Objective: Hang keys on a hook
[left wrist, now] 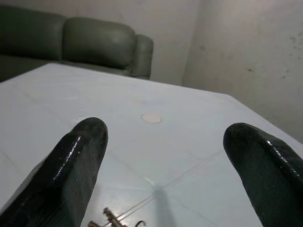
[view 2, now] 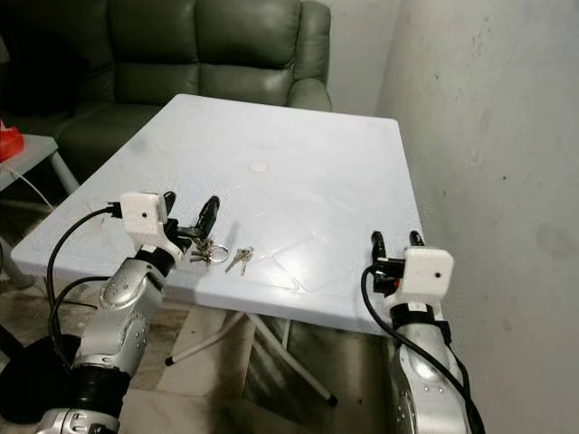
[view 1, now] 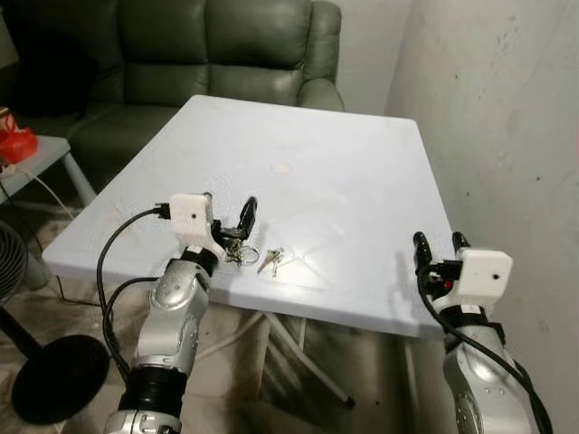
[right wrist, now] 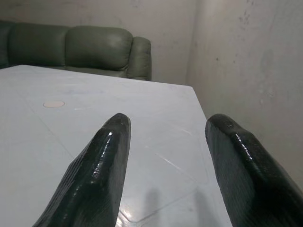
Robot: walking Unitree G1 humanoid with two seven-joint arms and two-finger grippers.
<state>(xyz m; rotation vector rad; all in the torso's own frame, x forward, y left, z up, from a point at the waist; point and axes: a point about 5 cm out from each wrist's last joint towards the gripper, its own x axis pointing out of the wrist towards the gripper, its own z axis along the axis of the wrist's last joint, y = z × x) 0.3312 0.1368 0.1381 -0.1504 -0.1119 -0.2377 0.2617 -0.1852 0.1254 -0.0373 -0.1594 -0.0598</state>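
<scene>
Silver keys (view 1: 256,256) lie on your white table's (view 1: 344,190) near edge, just under and beside your left gripper (view 1: 228,217), fingers spread wide, holding nothing. Your right gripper (view 1: 437,242) hovers open at the table's corner, well apart.

keys (left wrist: 113,220): cut by your left wrist frame edge, between the spread jaws | key count: too small to tell

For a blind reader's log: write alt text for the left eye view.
The left tool hovers open over a bunch of keys near the front edge of a white table. The right tool waits open at the table's right corner; a green sofa stands behind.
</scene>
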